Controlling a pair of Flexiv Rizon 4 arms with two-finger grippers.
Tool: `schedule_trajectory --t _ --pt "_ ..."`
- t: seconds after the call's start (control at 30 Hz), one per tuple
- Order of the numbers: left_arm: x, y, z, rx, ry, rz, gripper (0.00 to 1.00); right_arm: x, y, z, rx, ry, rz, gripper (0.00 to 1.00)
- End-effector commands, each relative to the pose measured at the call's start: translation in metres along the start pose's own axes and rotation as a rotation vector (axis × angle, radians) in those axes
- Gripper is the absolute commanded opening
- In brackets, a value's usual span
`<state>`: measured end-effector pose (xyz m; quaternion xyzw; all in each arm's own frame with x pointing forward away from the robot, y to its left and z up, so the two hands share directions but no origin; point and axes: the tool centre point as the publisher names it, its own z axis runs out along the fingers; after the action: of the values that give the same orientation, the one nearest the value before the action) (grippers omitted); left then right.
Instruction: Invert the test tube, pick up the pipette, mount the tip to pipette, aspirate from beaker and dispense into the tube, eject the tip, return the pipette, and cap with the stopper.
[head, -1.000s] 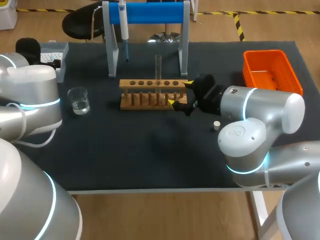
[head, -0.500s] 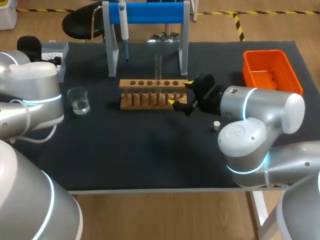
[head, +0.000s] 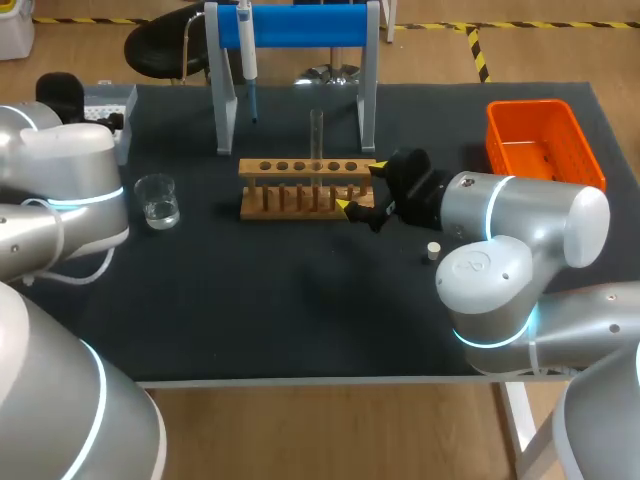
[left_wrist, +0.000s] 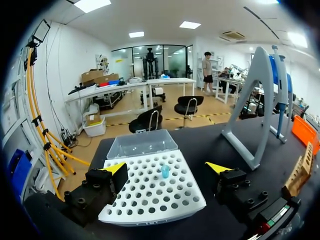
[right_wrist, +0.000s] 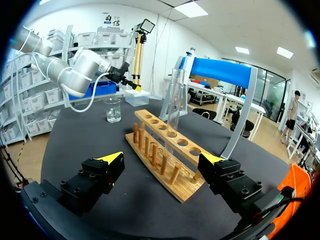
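Observation:
A clear test tube (head: 317, 133) stands upright in the wooden rack (head: 305, 187). My right gripper (head: 360, 186) is open at the rack's right end; in its wrist view the rack (right_wrist: 167, 160) and the tube (right_wrist: 173, 107) lie just ahead of the open fingers (right_wrist: 163, 158). The pipette (head: 247, 55) hangs on the blue stand (head: 295, 28). My left gripper (left_wrist: 166, 168) is open over the white tip box (left_wrist: 150, 192), where one blue tip (left_wrist: 165, 171) stands. The beaker (head: 158, 200) holds clear liquid. A small white stopper (head: 433, 251) lies on the mat.
An orange bin (head: 540, 140) sits at the back right. The tip box (head: 110, 108) is at the back left corner, behind the beaker. The stand's grey legs (left_wrist: 257, 107) rise beside the left gripper. Dark mat stretches in front of the rack.
My left arm has shifted slightly over the tip box. The right arm, the tube and the rack have not moved.

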<state>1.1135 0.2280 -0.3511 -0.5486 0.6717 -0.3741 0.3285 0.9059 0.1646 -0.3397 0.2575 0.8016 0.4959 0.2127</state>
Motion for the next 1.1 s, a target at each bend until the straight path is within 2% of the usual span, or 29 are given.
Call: schedule_trajectory --t 0.03,0.1,0.13,0.27,0.33,0.43,0.6,1.1 --pt "-0.001 0.0 0.007 0.0 0.004 0.001 0.88 0.0 0.0 0.0 0.001 0.001 0.0 1.0" --pt "-0.001 0.0 0.008 -0.001 0.004 0.0 0.86 0.0 0.0 0.0 0.001 0.001 0.0 1.0" --pt "-0.001 0.001 0.009 -0.001 0.004 0.0 0.81 0.0 0.0 0.0 0.001 0.001 0.0 1.0" --pt "-0.001 0.001 0.011 -0.005 0.005 0.0 0.73 0.0 0.0 0.0 0.001 0.001 0.0 1.0" --pt "-0.001 0.001 0.012 -0.003 0.007 0.0 0.62 0.0 0.0 0.0 0.001 0.001 0.0 1.0" --pt "-0.001 0.0 0.014 -0.003 0.006 -0.001 0.6 0.0 0.0 0.0 0.001 0.001 0.0 1.0" --pt "-0.002 -0.001 0.017 -0.003 0.009 0.001 0.5 0.0 0.0 0.0 0.001 0.001 0.0 1.0" --pt "-0.002 -0.001 0.022 -0.008 0.014 0.005 0.46 0.0 0.0 0.0 0.001 0.001 0.0 1.0"
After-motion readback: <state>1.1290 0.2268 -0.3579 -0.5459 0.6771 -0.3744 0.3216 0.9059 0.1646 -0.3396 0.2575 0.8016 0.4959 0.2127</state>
